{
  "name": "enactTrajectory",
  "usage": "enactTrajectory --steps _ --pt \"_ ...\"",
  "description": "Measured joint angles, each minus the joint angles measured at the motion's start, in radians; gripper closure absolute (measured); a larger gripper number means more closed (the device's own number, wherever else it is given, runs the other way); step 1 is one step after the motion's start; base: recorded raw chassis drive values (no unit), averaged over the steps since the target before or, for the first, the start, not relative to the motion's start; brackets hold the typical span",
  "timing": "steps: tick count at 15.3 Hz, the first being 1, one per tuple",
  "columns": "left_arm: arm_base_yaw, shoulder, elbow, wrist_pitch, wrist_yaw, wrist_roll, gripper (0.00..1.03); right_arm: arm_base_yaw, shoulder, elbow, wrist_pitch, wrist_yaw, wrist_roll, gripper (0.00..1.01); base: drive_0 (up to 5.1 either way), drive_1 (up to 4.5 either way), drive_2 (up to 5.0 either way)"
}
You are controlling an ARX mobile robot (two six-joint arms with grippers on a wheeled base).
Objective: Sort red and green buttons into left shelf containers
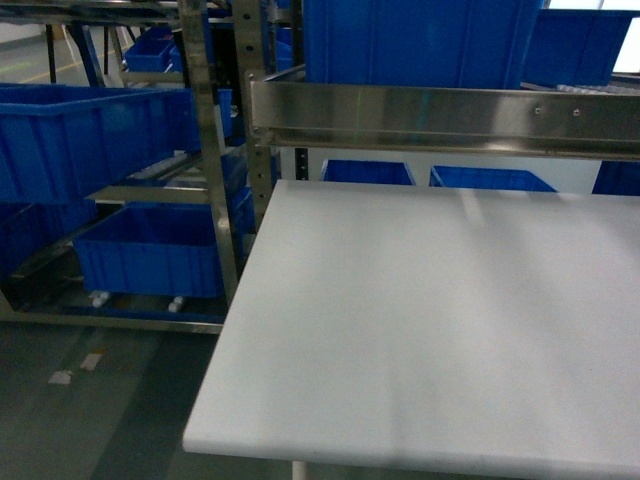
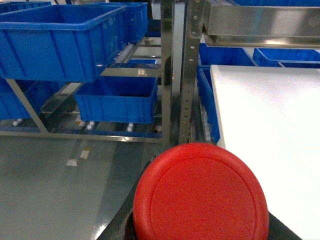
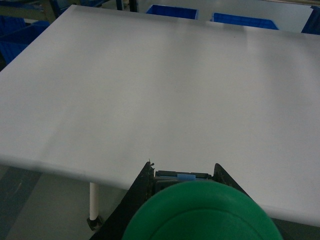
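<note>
In the left wrist view a red button [image 2: 200, 195] fills the lower centre of the frame, its round cap facing the camera, with the dark fingers [image 2: 117, 225] of the left hand [image 2: 200, 227] showing at its lower left and lower right edges; the hand is clenched on the button. Behind it, in the upper left of that frame, a steel rack [image 2: 167, 70] carries the left shelf containers [image 2: 60, 45], a big blue bin on an upper level and another blue bin [image 2: 117, 100] lower down, near the grey floor [image 2: 55, 190].

In the right wrist view a green button [image 3: 200, 212] sits at the bottom centre, cut off by the frame edge, and the black fingers [image 3: 140, 192] of the right hand [image 3: 182, 200] flank it on both sides (a small blue mark shows on the dark body just above the cap). That hand is grasping the green button, held at the near edge of the white tabletop [image 3: 160, 90], which takes up most of the frame.

The head view shows neither hand. The tabletop [image 1: 440, 320] spreads over the right and centre, a steel rail [image 1: 440, 115] crosses the upper right, and blue containers [image 1: 90, 140] stand on the rack in the left of the frame, with more blue bins [image 1: 420, 40] above and behind the rail.
</note>
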Motion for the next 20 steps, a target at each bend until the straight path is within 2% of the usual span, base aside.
enactTrajectory --steps 20 --pt "0.000 0.000 -0.001 0.001 0.000 0.000 0.78 0.000 0.000 0.000 -0.001 0.000 0.000 0.75 -4.9 2.48 2.5"
